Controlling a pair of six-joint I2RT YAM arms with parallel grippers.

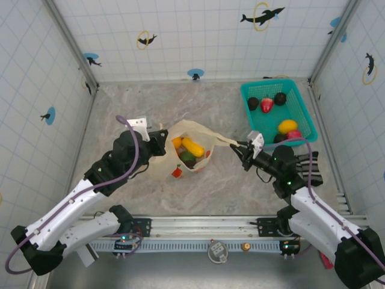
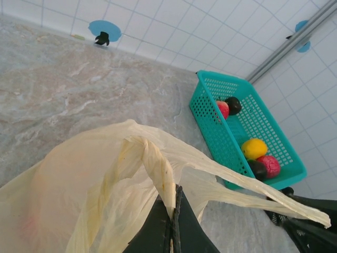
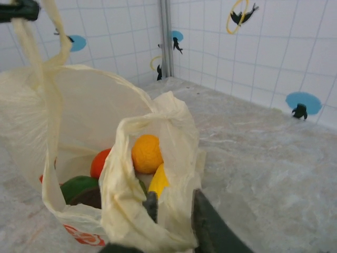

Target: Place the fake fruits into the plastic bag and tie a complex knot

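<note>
The cream-yellow plastic bag (image 1: 194,133) sits mid-table with its mouth pulled open between both arms. Inside it lie a yellow fruit (image 1: 194,146), an orange one (image 3: 146,153), a green one (image 3: 76,187) and a red-orange one (image 3: 100,163). My left gripper (image 2: 174,211) is shut on the twisted left handle (image 2: 158,168). My right gripper (image 3: 176,208) is closed around the bunched right handle (image 3: 181,137), which runs taut from the bag (image 1: 225,141). More fruits stay in the teal basket: a yellow one (image 1: 288,126), a pink one (image 1: 295,135), a red one (image 1: 267,105).
The teal mesh basket (image 1: 304,108) stands at the back right, close behind my right arm. It also holds three dark fruits (image 1: 280,98). Tiled walls enclose the marble table (image 1: 150,102) on three sides. A metal rail (image 1: 198,226) runs along the near edge.
</note>
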